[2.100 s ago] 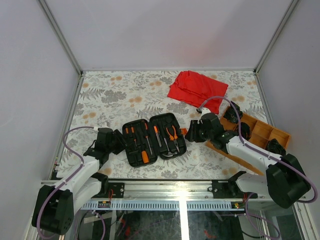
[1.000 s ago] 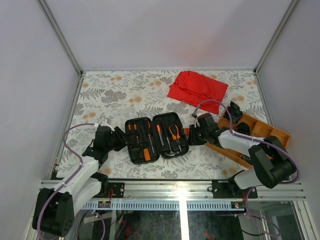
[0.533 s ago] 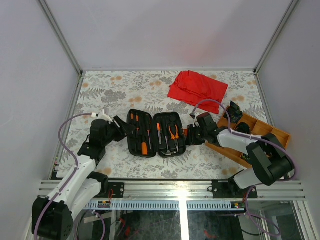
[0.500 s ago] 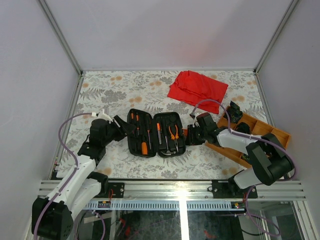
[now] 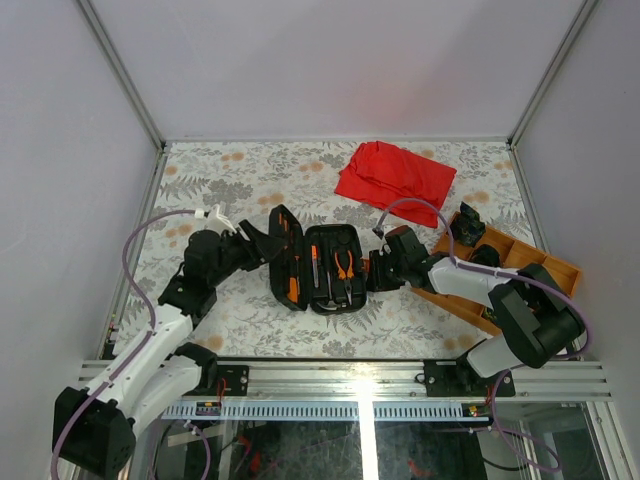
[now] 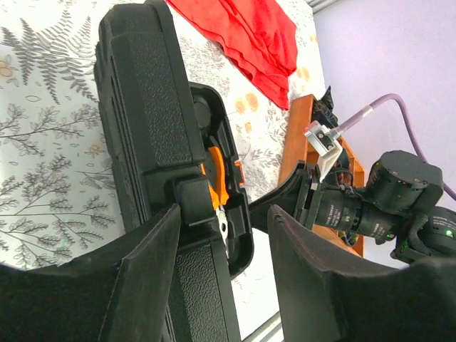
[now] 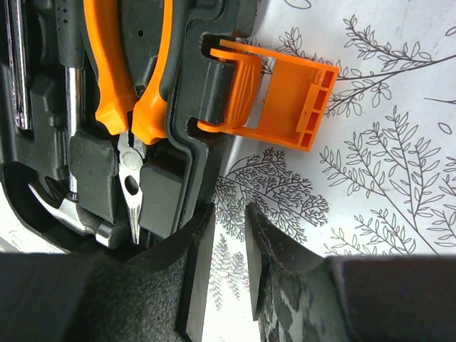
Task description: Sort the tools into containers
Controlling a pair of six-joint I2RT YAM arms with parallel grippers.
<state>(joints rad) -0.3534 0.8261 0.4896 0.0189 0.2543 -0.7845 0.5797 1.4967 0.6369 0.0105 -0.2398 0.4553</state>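
The tool case (image 5: 345,300) sits in the middle of the table. It is a black moulded-plastic box with rounded corners, standing half open like a book. One half lies flat. The lid (image 6: 142,107) is tilted up on edge along the flat half's left side, and its outer face is ribbed in broad flat bands, with a fine pebbled grain lower down.

Slim screwdrivers (image 5: 292,283) with black-and-orange handles sit clipped against the lid's inner face. In the flat half's moulded slots lie the pliers (image 7: 105,78), with smooth orange handles and bare steel tips tapering to a fine point. Bright steel shafts of other tools run beside them.

The latch (image 7: 267,89) is a flat orange plastic tab with a ribbed grip and small square cells at its end. It hangs open off the case's right rim and lies on the tablecloth (image 5: 220,185), which is pale and printed with grey ferns and orange blossoms.

At the case's left, the left gripper (image 6: 224,221) has its matte black fingers about half-wide astride the lid's outer edge. Whether they pinch the lid or only bracket it cannot be told.

At the case's right rim, just beside the latch, the right gripper (image 7: 229,214) has its fingers only narrowly apart. Nothing but printed cloth shows in the gap. One finger is over the rim and the other is off the case.

Beyond the case to the right lies a red cloth (image 5: 392,178), crumpled in soft folds. Right of the case, past the right gripper, stands an orange-brown wooden tray (image 5: 530,265) divided into compartments.
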